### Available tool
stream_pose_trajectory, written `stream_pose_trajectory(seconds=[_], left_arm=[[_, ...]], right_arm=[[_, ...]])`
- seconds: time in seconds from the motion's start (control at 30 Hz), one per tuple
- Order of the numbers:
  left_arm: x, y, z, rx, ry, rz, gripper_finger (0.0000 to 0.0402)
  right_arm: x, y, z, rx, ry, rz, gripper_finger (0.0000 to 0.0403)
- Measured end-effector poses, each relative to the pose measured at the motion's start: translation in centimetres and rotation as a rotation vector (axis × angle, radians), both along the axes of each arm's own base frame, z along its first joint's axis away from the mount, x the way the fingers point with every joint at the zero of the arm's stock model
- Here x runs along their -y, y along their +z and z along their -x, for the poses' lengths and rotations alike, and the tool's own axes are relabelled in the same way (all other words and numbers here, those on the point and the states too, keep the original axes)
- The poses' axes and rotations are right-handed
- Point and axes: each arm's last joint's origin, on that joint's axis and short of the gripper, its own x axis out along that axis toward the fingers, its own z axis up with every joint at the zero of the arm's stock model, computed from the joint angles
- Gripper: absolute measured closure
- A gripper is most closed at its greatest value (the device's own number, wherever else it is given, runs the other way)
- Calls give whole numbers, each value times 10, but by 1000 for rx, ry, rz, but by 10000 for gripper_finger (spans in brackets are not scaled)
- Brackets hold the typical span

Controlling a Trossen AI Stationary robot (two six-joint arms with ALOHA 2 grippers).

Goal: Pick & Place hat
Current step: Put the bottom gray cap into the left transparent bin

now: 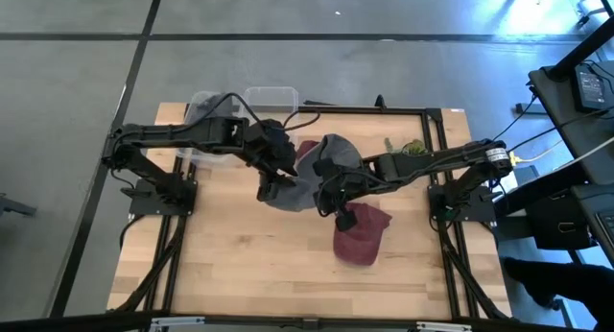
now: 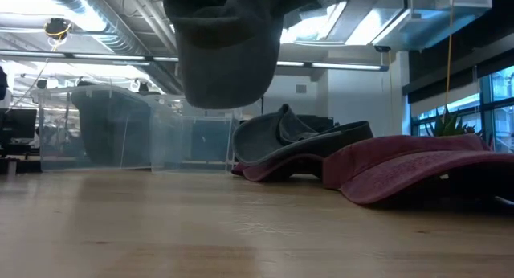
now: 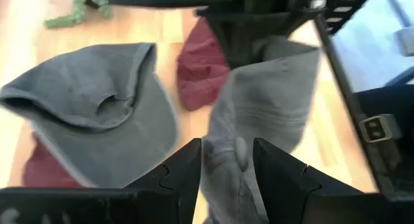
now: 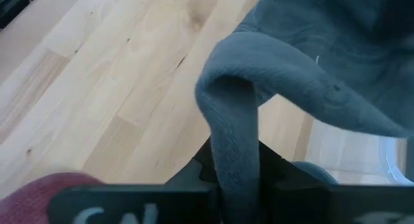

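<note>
— What's nearest us on the tabletop (image 1: 240, 265)?

— A dark red cap (image 1: 361, 234), lying flat toward the front right.

— And just behind it?

— The right pincer (image 1: 331, 201), pressed together on a fold of a grey hat (image 1: 295, 190). The left pincer (image 1: 273, 178) pinches the same hat's other side, so it hangs between them, lifted off the wood (image 2: 225, 57).

— Anything farther back?

— A second grey cap (image 1: 338, 152) resting partly over another dark red one (image 1: 309, 152), near the middle. Beyond those, a clear plastic bin (image 1: 271, 98) sits at the back edge, and a bit of green sprig (image 1: 411, 147) lies back right.
</note>
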Motion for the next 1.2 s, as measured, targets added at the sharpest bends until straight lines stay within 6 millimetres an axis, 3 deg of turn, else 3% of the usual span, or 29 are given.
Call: stream_pose_trajectory(seconds=[0.17, 0.37, 0.63, 0.77, 0.9, 1.03, 1.2], left_arm=[[0, -1, 0, -1, -28, -21, 292], [2, -1, 0, -2, -45, -25, 377], [-5, 1, 3, -33, 107, 93, 377], [-11, 17, 9, -25, 174, 132, 377], [-15, 45, 22, -4, 275, 99, 377], [-20, 75, 42, -20, 440, 42, 377], [-23, 91, 66, -82, 665, -86, 377]], right_arm=[[0, 0, 0, 0, -1, -1, 371], [0, 0, 0, 1, -2, -2, 365], [0, 1, 0, 1, 0, -1, 320], [3, 1, 9, -48, -69, 39, 268], [10, 8, 28, -111, -181, 65, 227], [17, 11, 53, -131, -257, 18, 208], [31, -8, 84, -42, -317, -27, 203]])
